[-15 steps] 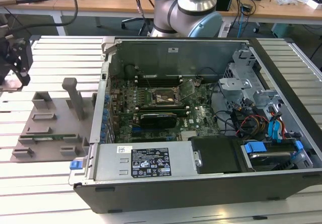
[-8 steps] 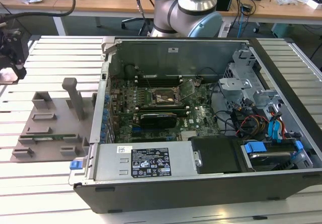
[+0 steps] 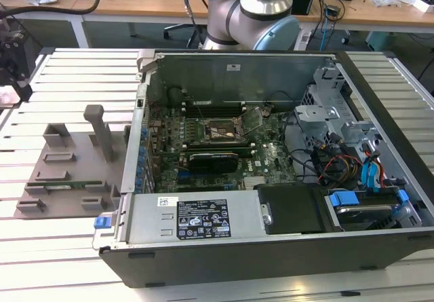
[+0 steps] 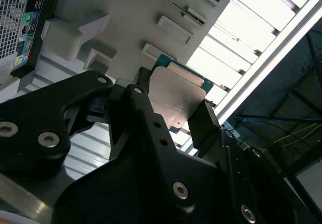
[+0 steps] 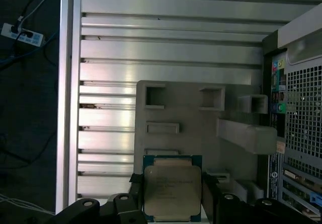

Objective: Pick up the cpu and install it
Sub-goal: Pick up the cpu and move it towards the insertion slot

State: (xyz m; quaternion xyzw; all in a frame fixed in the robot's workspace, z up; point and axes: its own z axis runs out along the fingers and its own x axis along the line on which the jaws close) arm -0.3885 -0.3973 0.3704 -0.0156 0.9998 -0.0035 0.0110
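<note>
Silvery cpu (image 5: 172, 191), clamped between black jaws

In the first wrist view the cpu (image 5: 172, 193) runs off the picture's edge, and the fingers (image 5: 137, 191) of the gripper (image 5: 172, 183) cover two of its sides. In the second wrist view the gripper's black body hides part of the cpu. The exterior view's upper edge cuts off the arm (image 3: 254, 10).

Nothing was legible. The black rectangular sticker (image 3: 203, 218) and small white sticker (image 3: 168, 201) (both lower middle of the exterior view, on the grey metal cover (image 3: 146, 220)) and the silvery-grey square cpu (image 5: 172, 190) bore unreadable print.
</note>
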